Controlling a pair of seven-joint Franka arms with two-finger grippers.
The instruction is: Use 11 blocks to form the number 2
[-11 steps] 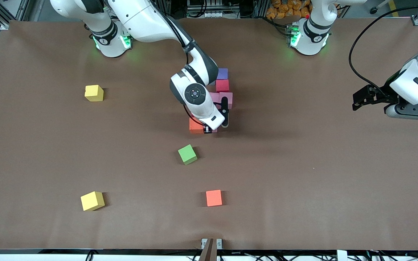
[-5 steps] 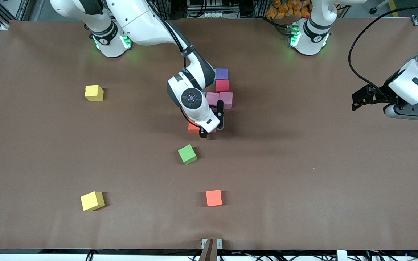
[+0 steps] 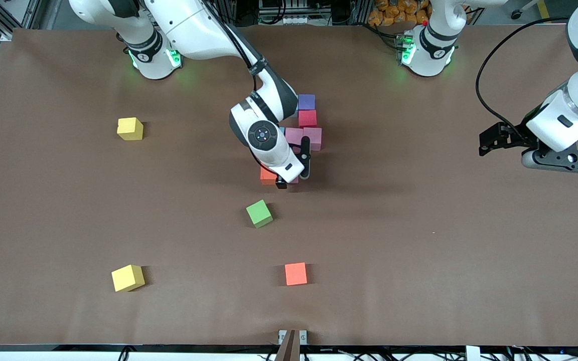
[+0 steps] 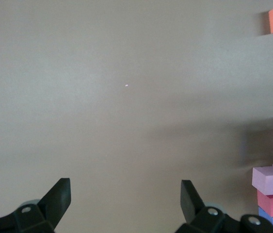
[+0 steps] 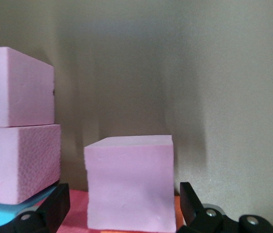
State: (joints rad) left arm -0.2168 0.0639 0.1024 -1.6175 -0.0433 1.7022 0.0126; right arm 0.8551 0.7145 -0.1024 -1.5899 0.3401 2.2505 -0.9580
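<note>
Partly built number 2, long axis running away from the front camera; right gripper wide astride a pink block, left gripper wide over bare tabletop.

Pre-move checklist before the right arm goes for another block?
1. Right tool open, pink block released between its fingers: ok.
2. Right tool lifted clear of the digit: not ok, it is low over the digit, at the pink block.
3. Left tool open, empty, waiting over bare table at its arm's end: ok.
4. Green block free, nearer the front camera than the digit: ok.
5. Red block free, nearer again: ok.
6. Digit's rows square and touching: cannot tell, the right arm covers part of them.
</note>
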